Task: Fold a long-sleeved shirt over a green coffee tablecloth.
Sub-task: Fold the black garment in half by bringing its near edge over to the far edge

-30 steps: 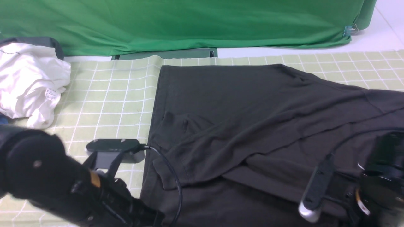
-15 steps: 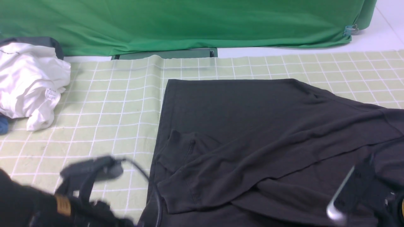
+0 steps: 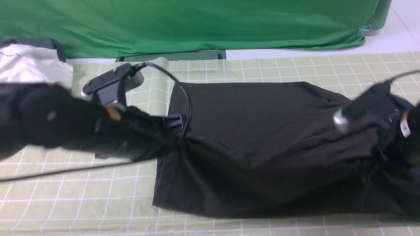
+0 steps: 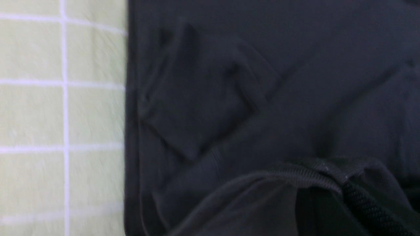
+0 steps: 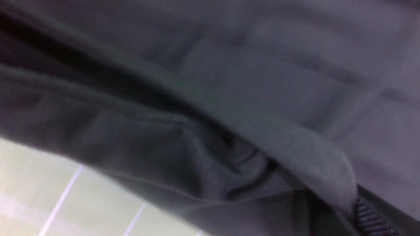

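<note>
Left gripper (image 4: 341,193): it was closed on the ribbed edge of the shirt, the fabric pinched between its fingertips and bunched around them.

Right gripper (image 5: 356,216): it was closed on a fold of the same shirt, which looped over its fingertips.

Black shirt (image 3: 249,111): it hung between the two grippers, its near part raised and sagging in a dark, blurred sweep. The far part lay beyond the left gripper, spread with creases running diagonally. Any print on it could not be seen.

Small fold of shirt (image 4: 200,95): it lay rumpled near the left gripper, on top of the flat layer.

Green tablecloth (image 3: 115,193): pale, with a white grid, it lay under the shirt and showed to the left of the left gripper, beyond both grippers, and on the near side of the raised fabric.

White garment (image 3: 29,65): it sat crumpled beyond the left gripper and to its left, partly hidden by the left arm (image 3: 65,114).

Green backdrop (image 3: 197,26): it hung well beyond both grippers, with a metal clip (image 3: 365,31) at its lower right corner.
</note>
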Controlling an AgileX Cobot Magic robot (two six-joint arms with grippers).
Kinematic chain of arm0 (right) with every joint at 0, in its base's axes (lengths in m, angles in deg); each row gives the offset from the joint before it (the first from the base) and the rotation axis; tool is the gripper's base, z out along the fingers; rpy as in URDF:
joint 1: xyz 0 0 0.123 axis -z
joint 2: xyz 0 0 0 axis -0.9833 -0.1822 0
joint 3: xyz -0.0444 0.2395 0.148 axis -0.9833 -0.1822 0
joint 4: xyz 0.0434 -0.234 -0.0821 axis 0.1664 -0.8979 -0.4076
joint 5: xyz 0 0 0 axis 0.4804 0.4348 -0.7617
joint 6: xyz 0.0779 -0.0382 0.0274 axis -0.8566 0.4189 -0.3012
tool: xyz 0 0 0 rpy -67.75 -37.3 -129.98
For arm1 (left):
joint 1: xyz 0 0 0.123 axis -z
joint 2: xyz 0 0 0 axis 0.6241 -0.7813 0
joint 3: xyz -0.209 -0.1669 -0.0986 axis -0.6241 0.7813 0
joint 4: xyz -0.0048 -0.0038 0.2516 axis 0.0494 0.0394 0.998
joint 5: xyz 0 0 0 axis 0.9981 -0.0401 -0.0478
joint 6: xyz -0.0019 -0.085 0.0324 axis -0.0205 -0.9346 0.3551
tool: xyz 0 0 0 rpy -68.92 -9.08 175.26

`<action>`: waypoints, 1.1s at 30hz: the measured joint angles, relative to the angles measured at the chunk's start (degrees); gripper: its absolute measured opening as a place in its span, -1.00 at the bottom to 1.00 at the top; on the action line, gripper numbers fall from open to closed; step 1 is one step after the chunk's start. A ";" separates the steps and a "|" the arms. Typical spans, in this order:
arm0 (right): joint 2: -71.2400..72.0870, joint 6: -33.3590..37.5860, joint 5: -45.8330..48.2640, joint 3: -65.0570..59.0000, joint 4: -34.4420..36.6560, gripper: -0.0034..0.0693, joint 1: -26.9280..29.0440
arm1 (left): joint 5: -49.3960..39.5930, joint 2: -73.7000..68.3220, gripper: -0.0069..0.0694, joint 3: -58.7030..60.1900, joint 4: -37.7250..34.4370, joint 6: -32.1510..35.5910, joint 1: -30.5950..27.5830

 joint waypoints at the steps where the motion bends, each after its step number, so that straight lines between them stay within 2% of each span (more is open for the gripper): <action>1: -1.60 0.15 -0.22 1.93 0.00 -0.77 0.88 | 0.40 -2.04 -0.75 -1.12 -0.83 0.50 -1.21; 5: -7.89 1.29 -1.48 9.74 0.14 -0.77 3.63 | 1.10 -9.35 -0.75 -6.18 -4.69 5.09 -5.82; 10: -15.98 2.90 -1.83 18.38 0.18 -0.77 5.45 | 1.25 -15.19 -0.75 -12.82 -7.13 7.75 -7.71; 25: -32.92 4.72 -2.88 40.00 0.18 -0.77 6.87 | -0.58 -28.44 -0.75 -29.96 -6.92 8.01 -13.76; 33: -40.62 4.72 -6.34 45.39 -0.28 -0.74 6.87 | 5.43 -35.36 -0.75 -31.03 -6.00 8.67 -14.83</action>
